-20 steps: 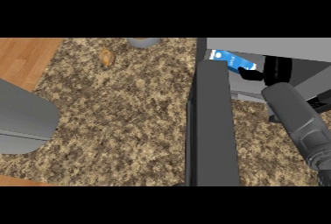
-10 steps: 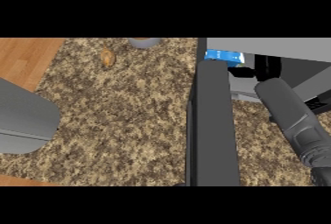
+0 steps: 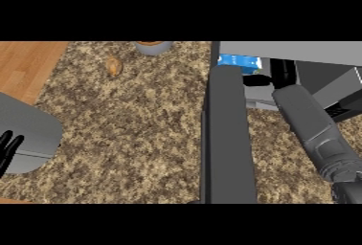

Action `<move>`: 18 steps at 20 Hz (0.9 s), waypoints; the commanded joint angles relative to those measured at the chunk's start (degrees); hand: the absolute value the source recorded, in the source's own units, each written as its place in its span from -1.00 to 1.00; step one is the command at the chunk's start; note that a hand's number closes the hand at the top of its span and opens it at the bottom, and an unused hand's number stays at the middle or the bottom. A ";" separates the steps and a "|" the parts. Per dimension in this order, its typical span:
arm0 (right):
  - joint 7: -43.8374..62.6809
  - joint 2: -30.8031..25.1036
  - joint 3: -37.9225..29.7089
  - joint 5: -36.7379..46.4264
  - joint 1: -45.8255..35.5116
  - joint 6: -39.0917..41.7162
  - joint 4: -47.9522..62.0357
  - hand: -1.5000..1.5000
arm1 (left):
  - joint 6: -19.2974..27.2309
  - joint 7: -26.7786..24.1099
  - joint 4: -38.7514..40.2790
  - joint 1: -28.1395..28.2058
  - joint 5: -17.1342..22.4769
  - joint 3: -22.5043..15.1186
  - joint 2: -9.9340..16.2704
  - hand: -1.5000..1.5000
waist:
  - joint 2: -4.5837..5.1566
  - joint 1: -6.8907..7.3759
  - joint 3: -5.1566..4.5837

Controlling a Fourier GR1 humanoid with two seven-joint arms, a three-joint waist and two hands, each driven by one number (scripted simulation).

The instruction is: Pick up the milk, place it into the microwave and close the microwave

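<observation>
Head view: my right robot hand (image 3: 272,79) is inside the microwave (image 3: 304,52), beside the milk (image 3: 237,62), which sits just past the microwave's open door (image 3: 226,139), at the cavity's left end. My left robot hand (image 3: 7,148) rests far left of the door, fingers straight and relaxed. On the desk (image 3: 141,119) left of the door: a small brown item (image 3: 113,66) and a grey cup (image 3: 153,47).

The milk (image 3: 237,62) is sitting deeper in the microwave (image 3: 311,50) than a second ago, lying flatter under its top edge. The right hand (image 3: 272,76) is reaching further in. The left hand (image 3: 7,148) is now showing at the left edge.
</observation>
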 commanded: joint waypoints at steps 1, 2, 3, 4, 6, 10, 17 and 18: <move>-2.12 2.14 -3.10 -3.39 0.05 4.55 -0.34 -1.00 | -2.15 0.06 0.54 -0.75 0.14 -2.74 -0.02 -1.00 | -0.20 -0.38 0.00; -4.50 2.46 -3.18 -3.61 1.69 6.27 -0.45 -1.00 | -1.63 -0.47 0.96 -0.92 -2.33 -4.18 -1.57 -1.00 | -0.54 -1.53 -0.05; -5.92 0.68 -4.84 -5.33 2.77 8.74 -0.94 -1.00 | -2.75 -1.01 -0.10 0.56 -0.72 -3.16 -0.93 -1.00 | -0.89 -1.51 -0.04; -6.11 1.24 -5.68 -6.24 2.55 9.79 -0.93 -1.00 | -1.91 -0.05 -1.24 0.73 -0.51 -4.08 -1.92 -1.00 | -0.82 -1.17 0.00; -8.29 2.94 -6.65 -7.28 4.07 10.20 -0.96 -1.00 | -2.37 -0.74 0.79 -1.29 -0.49 -4.25 -1.31 -1.00 | -0.79 -1.68 -0.05; -8.51 2.04 -8.40 -9.47 5.06 17.28 -0.40 -1.00 | -3.43 -0.48 -0.85 0.78 -1.76 -6.94 -2.87 -1.00 | -1.74 -3.04 -0.17; -13.51 3.77 -10.27 -12.63 11.16 29.99 -0.26 -1.00 | -2.58 1.69 -1.03 -0.18 -2.53 -11.25 -4.32 1.00 | -2.33 -4.47 -0.21; -11.84 3.25 -10.50 -13.19 10.33 32.25 -0.39 -1.00 | 1.33 5.53 -3.28 -1.78 -4.06 -15.10 -4.85 1.00 | -2.59 -5.22 -0.21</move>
